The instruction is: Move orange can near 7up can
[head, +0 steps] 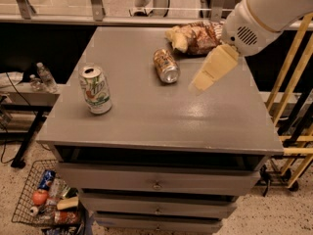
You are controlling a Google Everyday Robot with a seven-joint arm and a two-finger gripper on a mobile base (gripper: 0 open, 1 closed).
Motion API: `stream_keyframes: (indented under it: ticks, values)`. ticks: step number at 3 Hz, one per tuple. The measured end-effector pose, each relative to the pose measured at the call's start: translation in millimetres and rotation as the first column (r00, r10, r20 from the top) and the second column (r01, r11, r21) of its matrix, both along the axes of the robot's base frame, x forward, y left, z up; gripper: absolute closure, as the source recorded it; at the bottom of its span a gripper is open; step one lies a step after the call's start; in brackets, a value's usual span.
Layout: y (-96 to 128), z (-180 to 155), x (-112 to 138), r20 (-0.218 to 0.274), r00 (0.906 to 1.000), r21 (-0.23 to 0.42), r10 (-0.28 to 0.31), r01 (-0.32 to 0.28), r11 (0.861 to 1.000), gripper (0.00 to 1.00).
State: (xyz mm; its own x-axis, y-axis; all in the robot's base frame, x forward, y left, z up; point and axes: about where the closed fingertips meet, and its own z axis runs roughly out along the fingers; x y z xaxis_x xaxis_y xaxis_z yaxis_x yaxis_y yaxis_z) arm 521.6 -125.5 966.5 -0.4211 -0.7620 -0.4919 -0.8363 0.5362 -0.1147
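Note:
The orange can (166, 65) lies on its side on the grey table top (146, 111), towards the back middle. The 7up can (96, 89) stands upright near the table's left edge, well apart from the orange can. My gripper (199, 84) hangs above the table, just right of the orange can and a little nearer the front, on the white arm (266, 13) that comes in from the upper right. It does not touch either can.
A brown-yellow snack bag (195, 35) lies at the back of the table, behind the orange can. A yellow wooden frame (293, 106) stands at the right. A wire basket (41, 199) of items sits on the floor at lower left. Drawers (156, 185) are below the top.

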Motion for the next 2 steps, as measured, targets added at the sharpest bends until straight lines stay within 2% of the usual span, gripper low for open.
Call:
stream_keyframes:
  ticks: [1,2]
  values:
    - [-1.3,-0.3,-1.4,-0.007,0.9998,0.003,-0.016,0.016,1.000,0.00]
    - [6.8,-14.7,3.7,-0.012,0.9995,0.023,-0.029,0.030,0.999,0.00]
